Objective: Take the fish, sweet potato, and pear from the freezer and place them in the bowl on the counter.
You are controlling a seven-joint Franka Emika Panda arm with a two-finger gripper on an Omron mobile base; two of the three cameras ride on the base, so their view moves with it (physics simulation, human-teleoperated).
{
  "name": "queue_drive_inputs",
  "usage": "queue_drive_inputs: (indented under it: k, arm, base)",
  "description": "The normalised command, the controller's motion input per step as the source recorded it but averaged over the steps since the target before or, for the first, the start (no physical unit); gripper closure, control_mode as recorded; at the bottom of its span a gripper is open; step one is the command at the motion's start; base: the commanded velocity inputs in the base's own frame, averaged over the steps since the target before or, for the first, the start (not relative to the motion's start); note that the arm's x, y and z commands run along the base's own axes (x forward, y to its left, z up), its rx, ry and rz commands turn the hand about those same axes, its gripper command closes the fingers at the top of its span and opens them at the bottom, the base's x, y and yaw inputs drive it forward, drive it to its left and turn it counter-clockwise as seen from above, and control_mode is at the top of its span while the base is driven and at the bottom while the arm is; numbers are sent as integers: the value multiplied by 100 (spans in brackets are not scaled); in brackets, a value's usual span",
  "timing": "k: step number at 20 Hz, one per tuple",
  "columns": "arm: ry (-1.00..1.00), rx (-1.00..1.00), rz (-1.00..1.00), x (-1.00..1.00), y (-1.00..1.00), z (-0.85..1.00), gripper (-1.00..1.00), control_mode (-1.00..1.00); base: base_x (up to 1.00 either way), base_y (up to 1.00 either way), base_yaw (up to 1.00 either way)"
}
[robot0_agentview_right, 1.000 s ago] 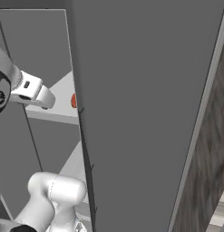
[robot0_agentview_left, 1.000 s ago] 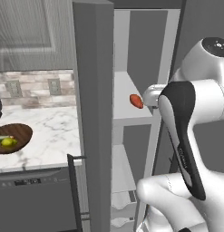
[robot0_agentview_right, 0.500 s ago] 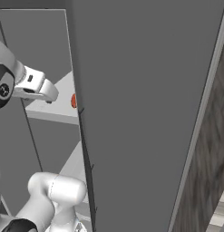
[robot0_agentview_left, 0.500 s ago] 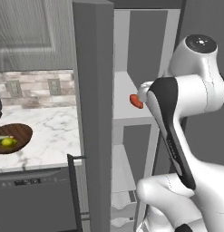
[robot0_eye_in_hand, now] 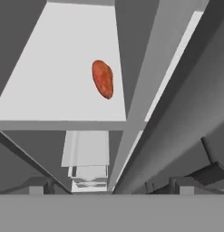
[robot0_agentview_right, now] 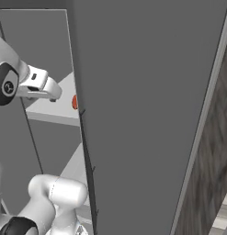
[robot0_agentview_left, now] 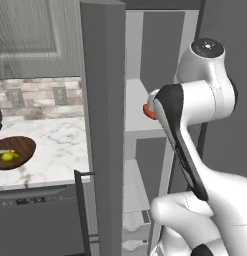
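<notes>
Marble counter [robot0_agentview_left: 55, 150] at left carries the bowl [robot0_agentview_left: 15, 152] holding the pear [robot0_agentview_left: 9, 157]. Center frame, the sweet potato [robot0_eye_in_hand: 103, 79] lies on a freezer [robot0_agentview_left: 102, 100] shelf; the gripper [robot0_agentview_right: 46, 92] hangs spread wide, empty, apart from it.

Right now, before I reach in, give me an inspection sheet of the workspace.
Surface: white marble counter left of the open freezer.
Job's things: sweet potato lying alone on a white freezer shelf; pear in the bowl, with a slender green thing beside it, likely the fish.
Clutter: nothing seen.
Grippers: gripper short of the shelf, jaws open, empty.
Cables: nothing seen.
Surroundings: wall cabinets, tiled backsplash with outlets.
</notes>
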Motion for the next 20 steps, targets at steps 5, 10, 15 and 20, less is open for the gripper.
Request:
queue_drive_inputs:
  k: [5, 10, 15, 20]
  arm:
    - [0, -1, 0, 54, 32, -27, -100, -100]
    - [0, 0, 0, 52, 24, -14, -100, -100]
    - [1, 0, 0, 39, -2, -2, -100, -100]
    - [4, 0, 0, 29, -6, -1, -100, -100]
  base:
    - [0, 0, 0]
    - [0, 0, 0]
    - [0, 0, 0]
    - [0, 0, 0]
